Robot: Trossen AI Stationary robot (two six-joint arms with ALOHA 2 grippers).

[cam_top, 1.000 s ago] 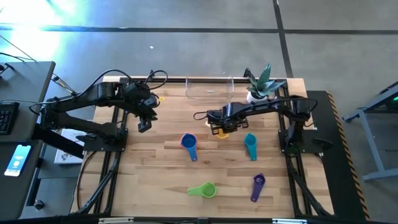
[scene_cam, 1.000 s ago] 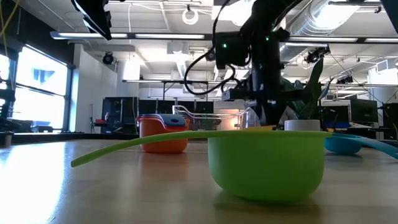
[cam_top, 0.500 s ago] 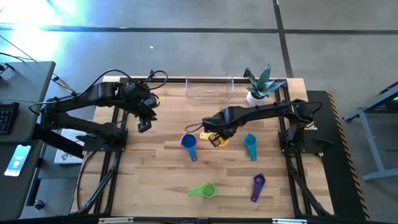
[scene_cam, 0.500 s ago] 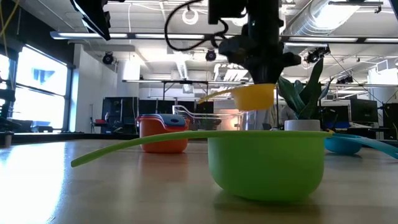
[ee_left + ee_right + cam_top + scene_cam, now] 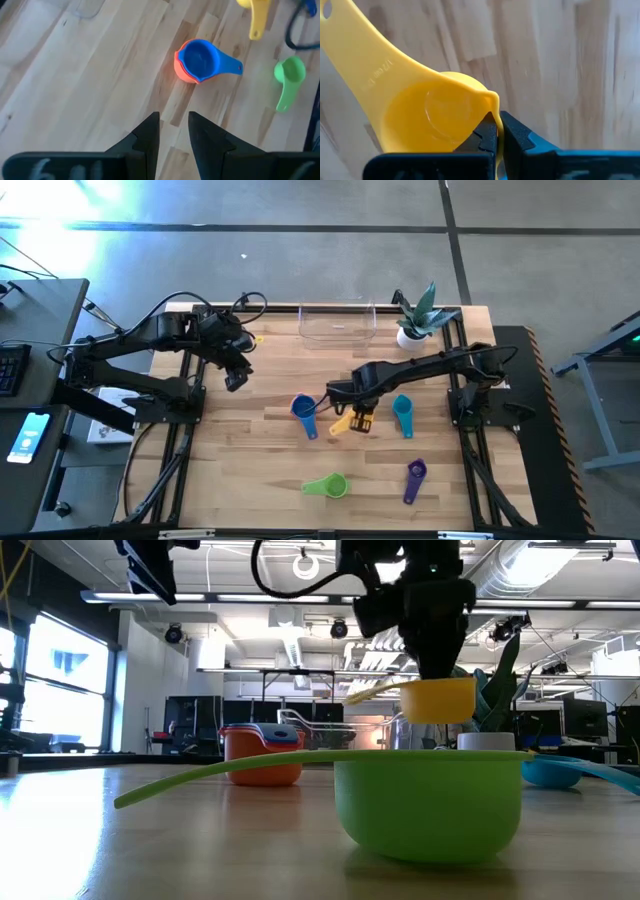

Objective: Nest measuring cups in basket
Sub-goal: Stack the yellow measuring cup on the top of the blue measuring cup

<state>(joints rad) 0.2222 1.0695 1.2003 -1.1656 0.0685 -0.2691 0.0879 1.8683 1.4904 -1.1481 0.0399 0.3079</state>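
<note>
Yellow cup: held off the table by the rim, mid-table, between the blue cup and the teal cup; handle sticks out toward the blue one. Smooth glossy plastic, round bowl, flat handle w/ moulded size lettering and a hole at the end (wrist view). In low view it hangs clear above the green cup.
Right gripper: arm stretched in from the right edge twd table centre, wrist pointing down. Fingers pinched tight on the yellow cup's rim wall, one inside the bowl, one outside.
Blue cup: sits nested in the orange cup, just beside the yellow one; orange shows as a rim under the blue. Handle points twd the near edge.
Teal cup: flat on the table, other side of the right gripper, handle twd near edge.
Green cup: near front edge, alone; fills the low view's foreground.
Purple cup: front right, well apart from the green.
Basket: clear, low-walled, at the far edge, centre; no cup seen in it.
Left gripper: waits above far-left part of the table, fingers parted a bit, holding nothing.
Table: pale wood planks.
Plant pot: white, spiky green leaves, far right corner by the basket.
</note>
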